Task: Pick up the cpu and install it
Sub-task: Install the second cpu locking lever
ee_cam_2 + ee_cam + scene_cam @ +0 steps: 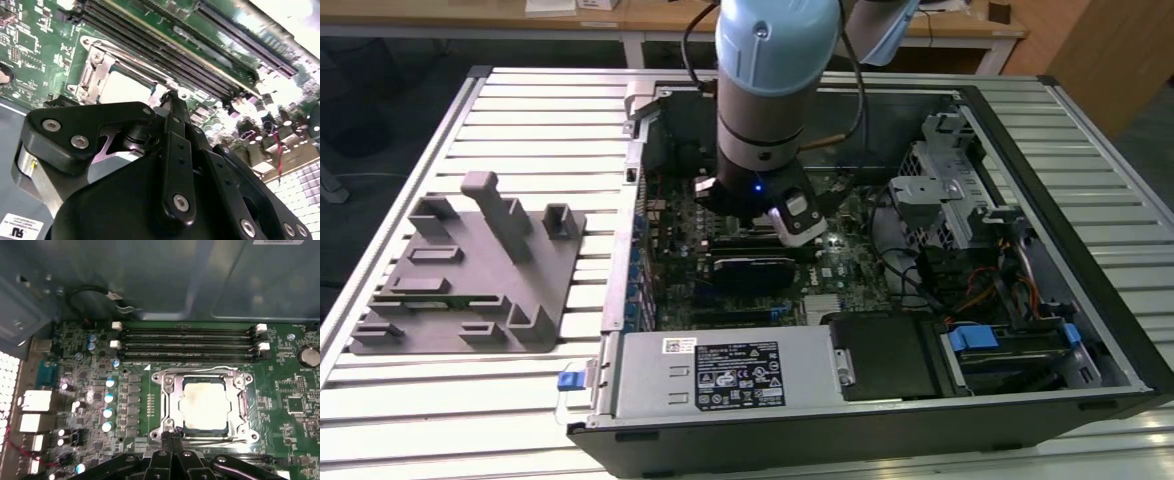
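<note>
We are looking down into the open computer case (pixel 1067 250) in the exterior view, where our arm is reaching onto the motherboard (pixel 100 365). In the first wrist view the cpu (pixel 205 407) is lying flat inside the metal socket frame (pixel 167 395), just below the memory slots (pixel 185 342) — seated square in the opening, as far as we can judge. The gripper (pixel 172 435) is sitting at the frame's near edge, beside the chip's corner, and its fingers (pixel 176 439) are looking pressed together with nothing between them; the second wrist view is showing the same tips (pixel 170 97) closed at the socket's edge. We are judging the chip to be light, stiff and thin, with a smooth metal top that offers little grip — so any hold belongs on opposite edges, never on the fragile underside or against the socket's contacts. The grey fixture tray (pixel 460 275) is sitting outside the case, well apart.
</note>
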`<state>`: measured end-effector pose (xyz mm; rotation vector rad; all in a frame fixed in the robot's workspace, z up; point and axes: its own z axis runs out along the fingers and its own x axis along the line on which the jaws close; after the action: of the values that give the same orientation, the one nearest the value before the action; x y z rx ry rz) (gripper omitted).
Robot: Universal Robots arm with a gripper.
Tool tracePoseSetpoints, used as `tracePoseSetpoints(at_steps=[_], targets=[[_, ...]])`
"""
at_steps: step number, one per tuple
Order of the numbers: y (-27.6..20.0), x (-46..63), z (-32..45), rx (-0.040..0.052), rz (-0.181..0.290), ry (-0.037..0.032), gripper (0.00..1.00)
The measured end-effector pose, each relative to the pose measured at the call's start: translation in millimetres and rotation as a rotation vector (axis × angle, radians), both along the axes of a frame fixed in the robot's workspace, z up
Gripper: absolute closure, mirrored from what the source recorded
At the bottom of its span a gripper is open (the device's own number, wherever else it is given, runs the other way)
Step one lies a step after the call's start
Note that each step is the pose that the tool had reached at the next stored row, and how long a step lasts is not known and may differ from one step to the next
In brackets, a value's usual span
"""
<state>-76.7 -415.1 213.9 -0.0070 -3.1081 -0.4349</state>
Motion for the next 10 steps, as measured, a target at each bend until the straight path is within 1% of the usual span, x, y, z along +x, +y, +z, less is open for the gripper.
tracePoseSetpoints(at_steps=[3, 5, 7, 10], targets=[[7.5, 2.2, -0.1, -0.0095, 0.000, 0.0000, 0.89], [12.0, 3.4, -0.2, -0.0181, 0.000, -0.0001, 0.89], [16.2, 4.7, -0.2, -0.0281, 0.000, 0.0000, 0.89], [21.7, 6.7, -0.4, -0.0465, 0.000, 0.0000, 0.89]])
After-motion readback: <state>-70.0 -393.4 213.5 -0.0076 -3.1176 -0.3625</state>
